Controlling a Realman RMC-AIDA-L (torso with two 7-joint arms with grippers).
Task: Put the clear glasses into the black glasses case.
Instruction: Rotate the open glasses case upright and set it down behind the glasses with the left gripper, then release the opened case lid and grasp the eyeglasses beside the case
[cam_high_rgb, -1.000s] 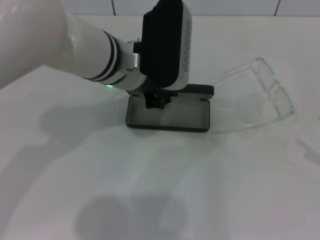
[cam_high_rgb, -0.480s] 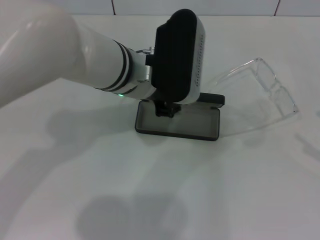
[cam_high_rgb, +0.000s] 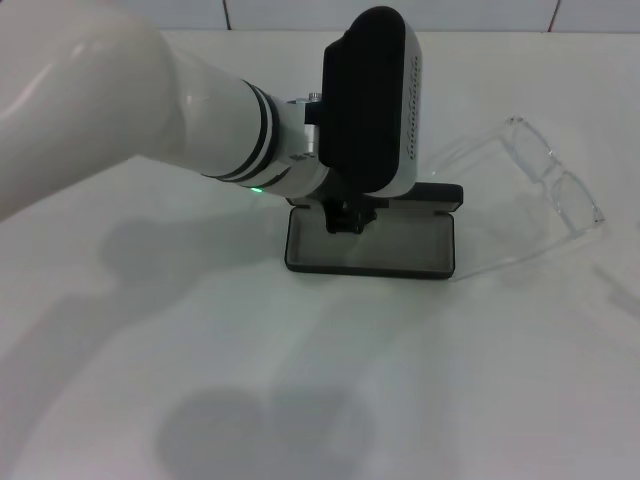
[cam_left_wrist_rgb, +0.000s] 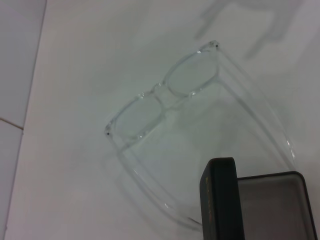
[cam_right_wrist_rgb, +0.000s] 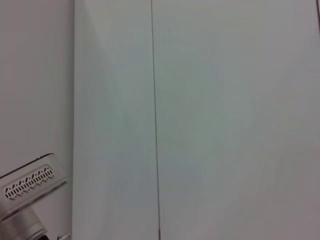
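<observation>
The black glasses case (cam_high_rgb: 372, 248) lies open on the white table, grey lining up, its lid (cam_left_wrist_rgb: 217, 200) standing upright along the far side. My left gripper (cam_high_rgb: 345, 216) comes down over the case's far left part and is shut on its lid edge; the wrist housing hides most of the fingers. The clear glasses (cam_high_rgb: 553, 183) lie unfolded to the right of the case, lenses away from it and thin arms reaching toward its right end. In the left wrist view the glasses (cam_left_wrist_rgb: 165, 95) sit just beyond the case lid. My right gripper is out of view.
The white table (cam_high_rgb: 200, 380) runs to a tiled wall at the back. My left arm (cam_high_rgb: 150, 110) spans the upper left of the head view. The right wrist view shows only pale surface and the left wrist housing (cam_right_wrist_rgb: 30, 182).
My left gripper has moved to the right, and the open case has slid right with it, closer to the arms of the glasses. The glasses have barely shifted.
</observation>
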